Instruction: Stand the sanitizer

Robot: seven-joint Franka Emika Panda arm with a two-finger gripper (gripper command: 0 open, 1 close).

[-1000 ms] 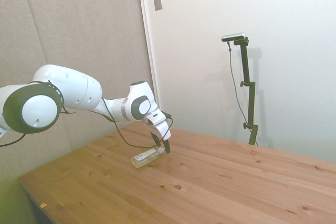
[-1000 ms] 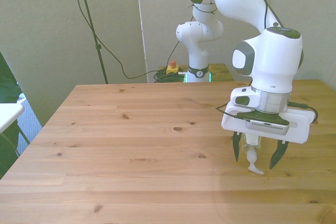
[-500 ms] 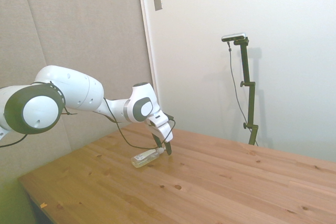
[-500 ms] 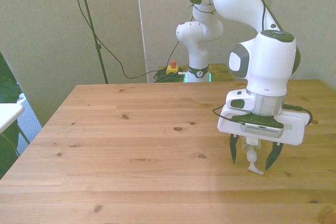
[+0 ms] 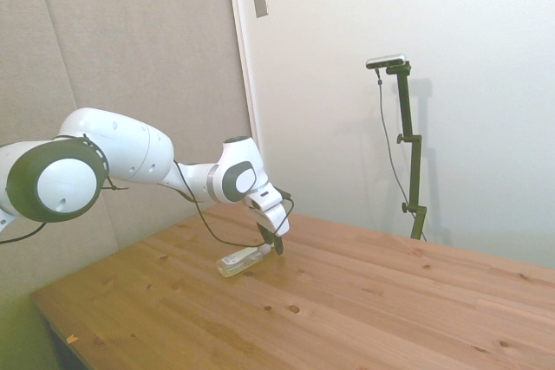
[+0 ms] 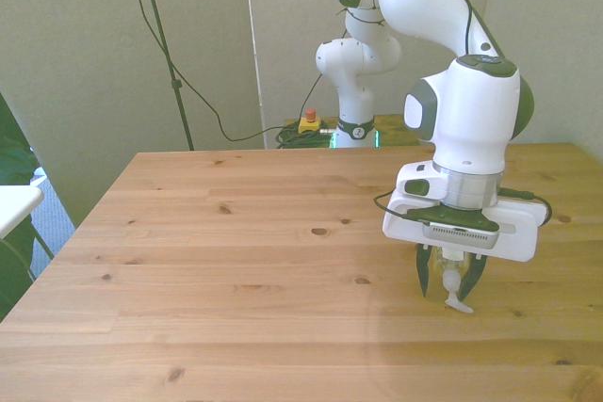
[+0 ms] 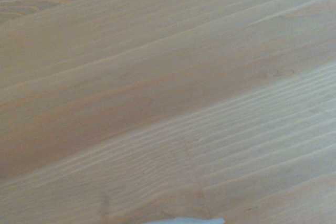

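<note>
Since a second ago the fingers have drawn in from a wide spread to a narrow stance at the pump end of the bottle, and the wrist has shifted a little toward the front view's left. The gripper [image 6: 451, 281] points down at the table [image 6: 236, 261], its dark fingers [image 6: 424, 273] close on either side of the bottle's white neck; whether they already press on it I cannot tell from here. The bottle [image 5: 240, 260] lies flat on its side on the wood, its clear body with yellowish liquid running toward eight o'clock in the side view, and its pump top [image 6: 455, 295] pointing toward six o'clock in the front view, the spout tip resting on the boards. In the front view the bottle sits at about four o'clock from the table's middle. The wrist view is blurred wood grain with a pale sliver [image 7: 184, 220] at its edge, possibly the bottle.
</note>
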